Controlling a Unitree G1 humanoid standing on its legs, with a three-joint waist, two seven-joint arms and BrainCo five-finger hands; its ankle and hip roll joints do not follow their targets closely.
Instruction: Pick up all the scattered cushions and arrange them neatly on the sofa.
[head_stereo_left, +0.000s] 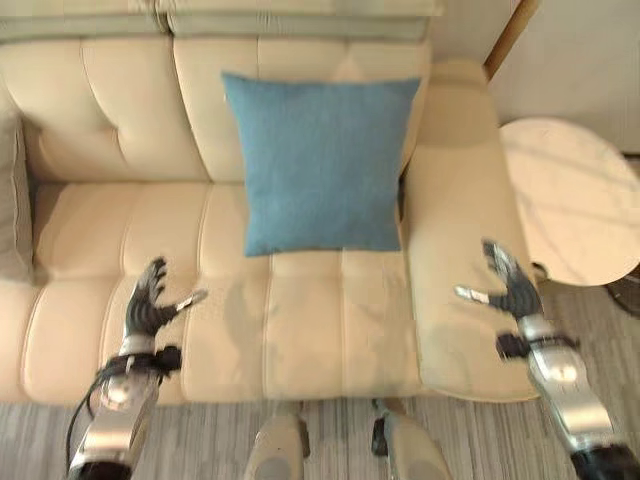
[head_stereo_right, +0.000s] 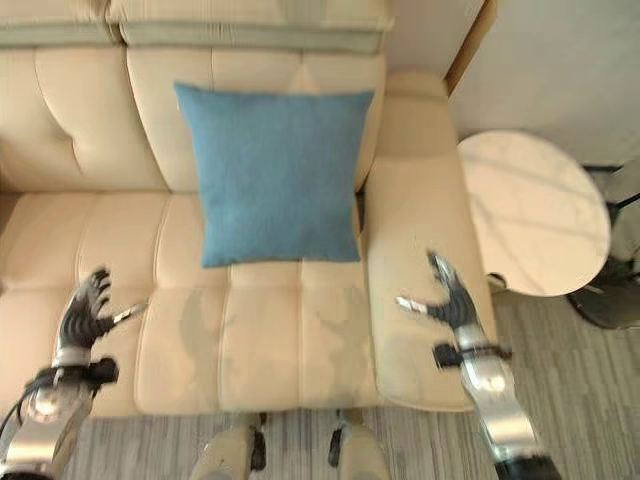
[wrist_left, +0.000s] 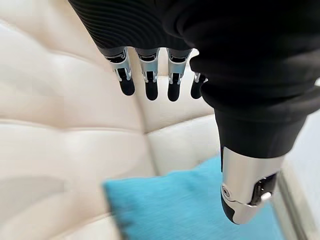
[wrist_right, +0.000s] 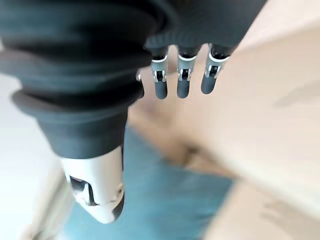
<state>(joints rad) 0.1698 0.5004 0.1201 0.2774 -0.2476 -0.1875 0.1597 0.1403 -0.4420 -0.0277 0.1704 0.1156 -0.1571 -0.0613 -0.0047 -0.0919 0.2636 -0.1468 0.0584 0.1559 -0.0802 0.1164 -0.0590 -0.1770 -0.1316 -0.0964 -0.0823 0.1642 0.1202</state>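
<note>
- left hand at 8 o'clock, right hand at 4 o'clock: fingers spread, both empty.
- blue cushion at 12, propped on sofa backrest.
- Risk: unbraced cushion may slump forward; grey cushion at 9 might get overlooked.

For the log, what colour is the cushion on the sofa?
Plain blue cushion, clearest in the left eye view.

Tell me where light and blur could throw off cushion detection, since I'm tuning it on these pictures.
Left eye view: the round side table is washed bright by dappled light; the blue cushion is evenly lit against the sofa. Left wrist view: the cushion's near edge smears, the left hand stays crisp. Right wrist view: cushion and sofa are soft behind the right hand.
</note>
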